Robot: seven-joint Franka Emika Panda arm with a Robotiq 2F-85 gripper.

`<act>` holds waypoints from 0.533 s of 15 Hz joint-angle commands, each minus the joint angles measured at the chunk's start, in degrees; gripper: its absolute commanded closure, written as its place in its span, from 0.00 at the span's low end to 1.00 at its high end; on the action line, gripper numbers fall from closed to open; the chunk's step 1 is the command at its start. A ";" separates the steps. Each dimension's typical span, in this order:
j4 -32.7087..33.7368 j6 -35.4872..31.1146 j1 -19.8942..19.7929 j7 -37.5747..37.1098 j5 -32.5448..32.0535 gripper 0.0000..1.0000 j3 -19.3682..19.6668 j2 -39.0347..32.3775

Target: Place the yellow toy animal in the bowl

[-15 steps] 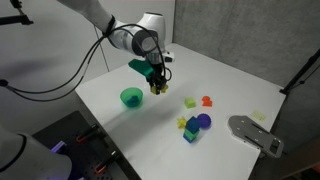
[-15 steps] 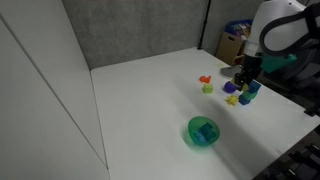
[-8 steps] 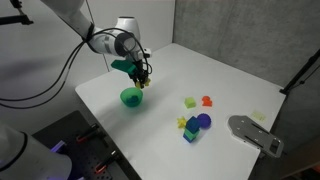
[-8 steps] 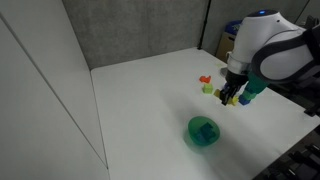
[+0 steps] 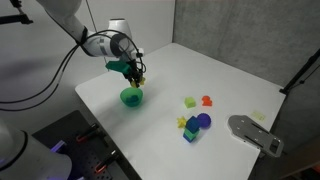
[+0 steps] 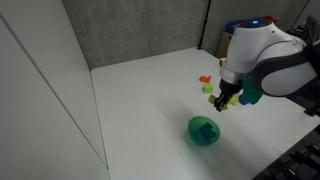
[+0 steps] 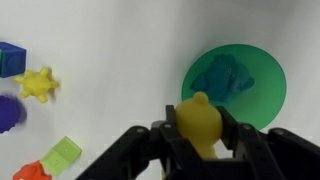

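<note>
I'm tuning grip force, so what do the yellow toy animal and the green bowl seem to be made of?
The yellow toy animal looks like smooth moulded plastic or rubber: its colour is uniformly bright, its edges are rounded and it has a faint sheen. Which of the two it is, the pictures leave open. The bowl looks like thin plastic with a smooth finish: it has an even teal-green colour and a clean round rim.

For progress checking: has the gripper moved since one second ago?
Yes. In an exterior view the gripper moved leftward, to just above the small round green plastic bowl.
</note>
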State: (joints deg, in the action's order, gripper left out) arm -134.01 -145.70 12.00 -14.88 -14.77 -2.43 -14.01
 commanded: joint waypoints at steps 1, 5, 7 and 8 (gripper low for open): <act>0.06 0.16 -0.34 0.06 0.00 0.57 -0.26 0.05; -1.48 -3.42 0.27 -0.70 -0.85 0.82 -0.47 -0.25; -2.43 -6.68 0.18 0.58 1.00 0.82 -1.53 -0.70; -2.91 -8.47 0.23 0.71 1.65 0.82 -1.98 -1.07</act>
State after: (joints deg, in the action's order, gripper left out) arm -135.32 -149.84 12.26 -14.87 -14.87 -3.22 -14.80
